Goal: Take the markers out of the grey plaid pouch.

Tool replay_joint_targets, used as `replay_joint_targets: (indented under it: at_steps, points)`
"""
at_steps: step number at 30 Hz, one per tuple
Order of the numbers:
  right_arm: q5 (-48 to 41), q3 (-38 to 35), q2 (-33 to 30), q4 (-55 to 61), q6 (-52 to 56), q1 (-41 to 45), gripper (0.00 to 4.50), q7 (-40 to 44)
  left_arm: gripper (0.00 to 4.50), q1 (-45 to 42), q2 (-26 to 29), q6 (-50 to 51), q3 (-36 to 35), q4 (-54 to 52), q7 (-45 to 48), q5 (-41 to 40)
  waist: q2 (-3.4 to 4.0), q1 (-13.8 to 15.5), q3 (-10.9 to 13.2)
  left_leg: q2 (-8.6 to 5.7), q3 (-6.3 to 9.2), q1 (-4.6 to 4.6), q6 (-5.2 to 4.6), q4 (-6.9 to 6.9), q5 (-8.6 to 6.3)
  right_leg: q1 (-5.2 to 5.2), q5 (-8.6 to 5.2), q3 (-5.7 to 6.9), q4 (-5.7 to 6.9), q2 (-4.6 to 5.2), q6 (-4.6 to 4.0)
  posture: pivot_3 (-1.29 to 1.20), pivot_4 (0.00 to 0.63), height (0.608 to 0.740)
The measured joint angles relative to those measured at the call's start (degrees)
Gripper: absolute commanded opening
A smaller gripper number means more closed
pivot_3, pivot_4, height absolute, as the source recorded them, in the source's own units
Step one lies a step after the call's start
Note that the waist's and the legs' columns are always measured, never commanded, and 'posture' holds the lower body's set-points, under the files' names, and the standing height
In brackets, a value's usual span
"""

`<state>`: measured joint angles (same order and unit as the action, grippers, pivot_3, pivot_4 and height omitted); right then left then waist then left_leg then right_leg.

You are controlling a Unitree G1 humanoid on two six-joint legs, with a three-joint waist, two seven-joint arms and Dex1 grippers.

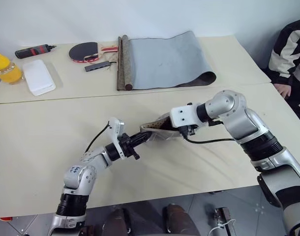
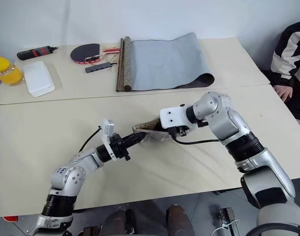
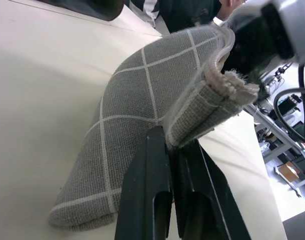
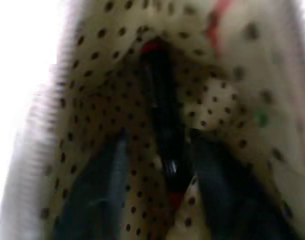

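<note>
Left wrist view shows the grey plaid pouch [image 3: 142, 115], coarse weave crossed by thin white grid lines, its frayed edge pinched tight in the left tool [image 3: 175, 150] just above the desk [image 1: 42, 128]. Inside, against brownish black-dotted lining, lies a dark marker [image 4: 165, 115] with a red tip, between the spread fingers [image 4: 97, 195] of the right tool [image 4: 157, 190].

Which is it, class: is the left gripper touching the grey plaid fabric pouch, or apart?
Touching. The left wrist view shows the left gripper with its black fingers pinched shut on the edge of the grey plaid fabric pouch.
</note>
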<state>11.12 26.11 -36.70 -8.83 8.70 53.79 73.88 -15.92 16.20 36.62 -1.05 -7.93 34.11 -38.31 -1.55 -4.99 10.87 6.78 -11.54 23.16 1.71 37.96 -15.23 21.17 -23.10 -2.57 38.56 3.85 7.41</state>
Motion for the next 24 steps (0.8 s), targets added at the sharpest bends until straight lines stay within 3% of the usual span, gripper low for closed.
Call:
replay_joint_targets:
  at_steps: [1, 7, 15, 24]
  points:
    - [-0.1, 0.0, 0.5, 0.0, -0.1, 0.0, 3.44, -0.1, 0.00, 0.0, 0.0, 0.1, 0.0, 0.0, 0.1, 0.0, 0.00, 0.0, 0.0, 0.00, -0.01, 0.00, 0.00, 0.00, 0.00, 0.01, 0.00, -0.01, 0.01, 0.00, 0.00, 0.00, 0.150, 0.740]
    - [0.7, 0.4, 3.1, -1.3, -1.3, -0.1, 3.44, -1.8, 0.00, -0.6, -0.5, 2.1, -1.0, 1.2, 0.3, -1.6, 0.00, 0.0, 0.0, 0.00, -0.01, 0.01, 0.00, 0.00, 0.00, 0.01, 0.00, -0.01, 0.01, -0.01, 0.00, 0.00, 0.150, 0.740]
    - [1.4, 0.7, 6.6, -4.3, -3.5, 0.5, 3.44, -4.1, 0.00, -4.5, -2.3, 16.1, -11.1, 6.8, -3.8, -16.3, 0.00, -0.1, 0.0, 0.00, 0.04, 0.02, 0.01, 0.02, 0.00, 0.08, 0.00, 0.00, 0.10, 0.00, 0.00, 0.00, 0.150, 0.740]
    - [4.8, 2.3, 12.9, -16.8, -8.9, 3.4, 3.44, -10.5, 0.00, -7.0, -0.3, 13.1, -11.2, 11.3, -2.1, -12.3, -0.02, -0.9, 0.0, 0.04, 0.03, 0.01, 0.03, 0.04, 0.02, 0.03, 0.00, 0.01, 0.16, -0.05, 0.00, 0.00, 0.150, 0.740]
